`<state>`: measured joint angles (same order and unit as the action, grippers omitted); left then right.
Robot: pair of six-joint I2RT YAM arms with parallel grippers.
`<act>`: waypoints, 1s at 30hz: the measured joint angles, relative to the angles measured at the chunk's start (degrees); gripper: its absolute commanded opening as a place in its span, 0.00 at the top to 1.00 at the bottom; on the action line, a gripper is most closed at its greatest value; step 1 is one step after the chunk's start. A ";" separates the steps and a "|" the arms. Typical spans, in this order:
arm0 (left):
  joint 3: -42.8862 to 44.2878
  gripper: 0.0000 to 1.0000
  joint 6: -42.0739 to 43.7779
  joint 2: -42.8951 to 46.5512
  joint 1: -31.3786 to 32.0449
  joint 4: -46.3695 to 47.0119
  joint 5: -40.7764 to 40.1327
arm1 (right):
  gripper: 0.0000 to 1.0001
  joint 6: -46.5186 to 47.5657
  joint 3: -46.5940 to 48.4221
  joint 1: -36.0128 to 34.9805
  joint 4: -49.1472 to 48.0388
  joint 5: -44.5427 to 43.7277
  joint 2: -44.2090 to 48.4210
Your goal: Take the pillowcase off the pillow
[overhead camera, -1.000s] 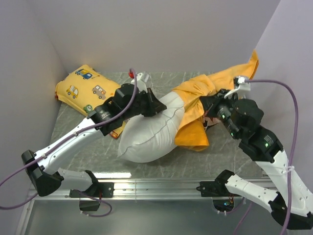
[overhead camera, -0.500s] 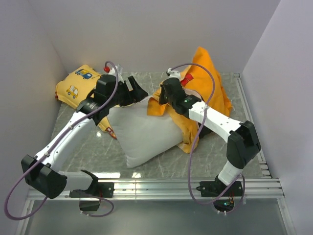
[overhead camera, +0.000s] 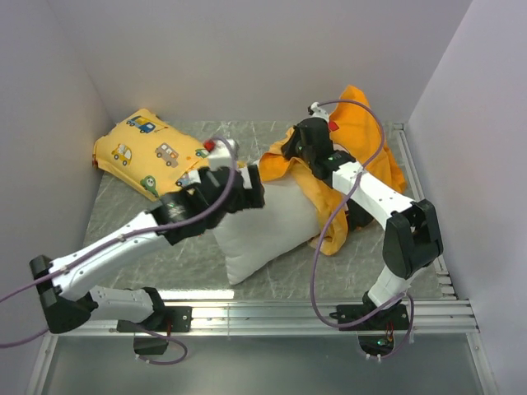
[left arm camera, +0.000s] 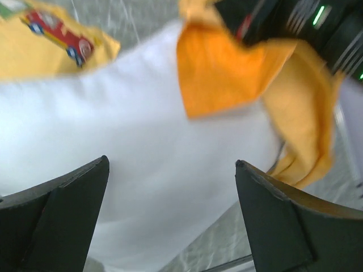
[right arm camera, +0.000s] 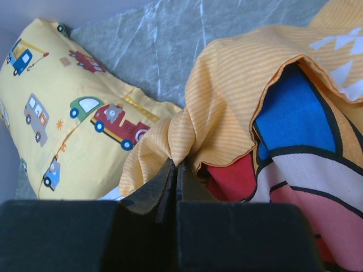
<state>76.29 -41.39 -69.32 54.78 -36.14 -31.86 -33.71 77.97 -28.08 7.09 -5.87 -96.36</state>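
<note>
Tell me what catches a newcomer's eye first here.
A plump white pillow lies in the middle, half out of a bright orange pillowcase bunched toward the back right. The right tool is shut on a fold of that orange cloth, while the left tool gapes open over the pillow. A yellow pillow printed with little cars sits in the back left corner.
</note>
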 measured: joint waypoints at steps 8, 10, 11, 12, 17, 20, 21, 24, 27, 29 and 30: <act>-7.87 0.01 0.31 -11.17 6.27 5.20 -0.96 | 1.00 -0.55 -0.04 0.96 0.13 1.51 0.00; -7.87 0.01 1.22 -13.05 5.92 6.71 -1.18 | 1.00 -0.44 -0.02 1.05 0.17 1.86 0.00; -7.85 0.03 1.75 -13.94 5.66 7.34 -1.29 | 1.00 -0.31 -0.02 1.14 0.20 2.01 0.00; -7.85 0.10 2.05 -14.73 5.25 7.93 -1.36 | 1.00 -0.11 -0.02 1.22 0.22 2.21 0.00; -8.50 1.00 3.32 -16.76 0.22 12.24 2.23 | 0.79 0.87 0.02 1.60 0.81 3.04 0.00; -8.57 1.00 4.37 -16.41 -2.56 13.07 3.80 | 0.55 2.43 0.48 1.62 1.66 3.32 0.02; -8.57 1.00 4.72 -16.11 -3.34 13.00 3.91 | 0.49 3.19 0.81 1.62 2.08 3.32 0.11; -8.48 1.00 6.25 -14.67 -5.38 12.44 4.15 | 0.29 5.57 1.20 1.70 4.13 2.78 1.57; -7.89 1.00 8.07 -12.83 -7.54 10.75 4.61 | 0.17 7.72 0.72 1.70 6.91 0.79 5.90; -7.08 1.00 9.53 -11.76 -9.07 8.57 4.57 | 0.13 8.76 -0.85 1.90 8.57 -0.68 10.69; -6.49 1.00 10.40 -11.39 -9.77 7.37 4.39 | 0.13 9.31 -1.62 2.10 9.27 -1.46 13.46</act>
<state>69.80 -30.98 -80.71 45.01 -28.77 -27.46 -24.40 76.36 -25.98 16.36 -7.33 -82.89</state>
